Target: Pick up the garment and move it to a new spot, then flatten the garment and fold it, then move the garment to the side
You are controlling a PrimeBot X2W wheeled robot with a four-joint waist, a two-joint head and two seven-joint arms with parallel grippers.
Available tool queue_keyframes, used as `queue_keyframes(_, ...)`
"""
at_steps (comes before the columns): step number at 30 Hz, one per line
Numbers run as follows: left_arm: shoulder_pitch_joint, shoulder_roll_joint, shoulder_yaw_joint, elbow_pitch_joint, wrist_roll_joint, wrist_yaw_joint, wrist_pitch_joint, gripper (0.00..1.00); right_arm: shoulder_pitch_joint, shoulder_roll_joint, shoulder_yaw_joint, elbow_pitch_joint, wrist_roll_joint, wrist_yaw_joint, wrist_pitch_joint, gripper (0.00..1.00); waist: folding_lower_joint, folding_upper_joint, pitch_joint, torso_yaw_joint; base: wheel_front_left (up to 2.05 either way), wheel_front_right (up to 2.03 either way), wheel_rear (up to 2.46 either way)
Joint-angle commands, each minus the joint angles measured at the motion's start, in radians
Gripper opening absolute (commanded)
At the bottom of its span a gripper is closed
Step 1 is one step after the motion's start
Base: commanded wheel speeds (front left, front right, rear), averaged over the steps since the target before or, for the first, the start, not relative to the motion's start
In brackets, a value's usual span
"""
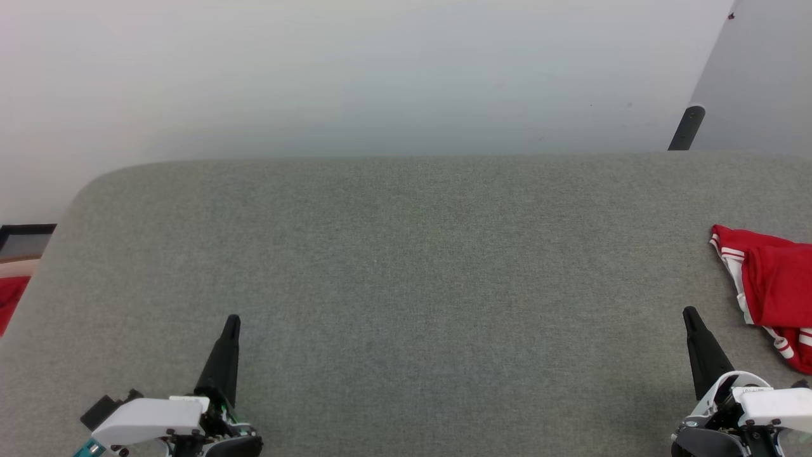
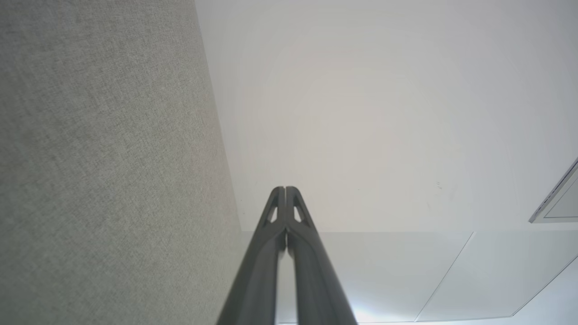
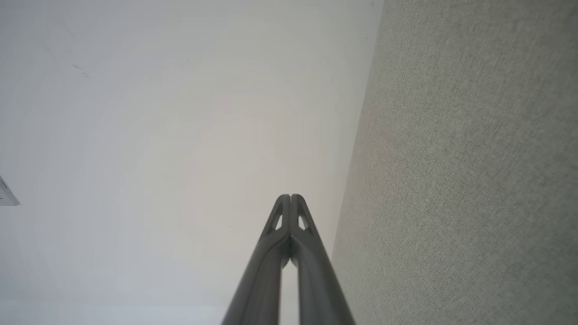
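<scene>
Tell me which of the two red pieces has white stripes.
The garment at the right edge of the grey surface: it has red-and-white striped trim. The red piece at the far left looks plain.

A grey fabric-covered tabletop [image 1: 406,254] with a rounded corner lies against a pale plain background [image 1: 317,76].

Left gripper [image 1: 232,321]: at 7 o'clock in head view; jaws pressed together into one dark spike, nothing between them.
Left gripper heading: tip toward 12 o'clock, leaning slightly to 1 o'clock.
Left wrist [image 1: 149,420]: white housing low at 7 o'clock, behind the gripper.
Right gripper [image 1: 690,313]: at 5 o'clock; jaws closed tip to tip, empty.
Right gripper heading: tip toward 12 o'clock, leaning slightly to 11 o'clock.
Right wrist [image 1: 771,401]: white housing, cut by the frame edge.
Wrist views: fingers [image 2: 314,280] rise from 6 o'clock, tips meeting.
</scene>
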Motion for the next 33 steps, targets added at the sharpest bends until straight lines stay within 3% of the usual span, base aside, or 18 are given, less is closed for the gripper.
queue_keyframes(1, -0.008, 0.000, 0.002, 0.001, -0.003, 0.000, 0.002, 0.00, -0.003, 0.003, 0.000, 0.000, 0.004, 0.000, 0.001, 0.00, -0.0001, 0.0000, 0.000, 0.000, 0.00, 0.00, 0.00)
queue_keyframes(33, -0.008, 0.000, 0.001, 0.001, -0.003, 0.000, 0.001, 0.00, -0.003, 0.003, 0.000, 0.000, 0.004, 0.000, 0.001, 0.00, -0.0001, 0.0000, 0.000, 0.000, 0.00, 0.00, 0.00)
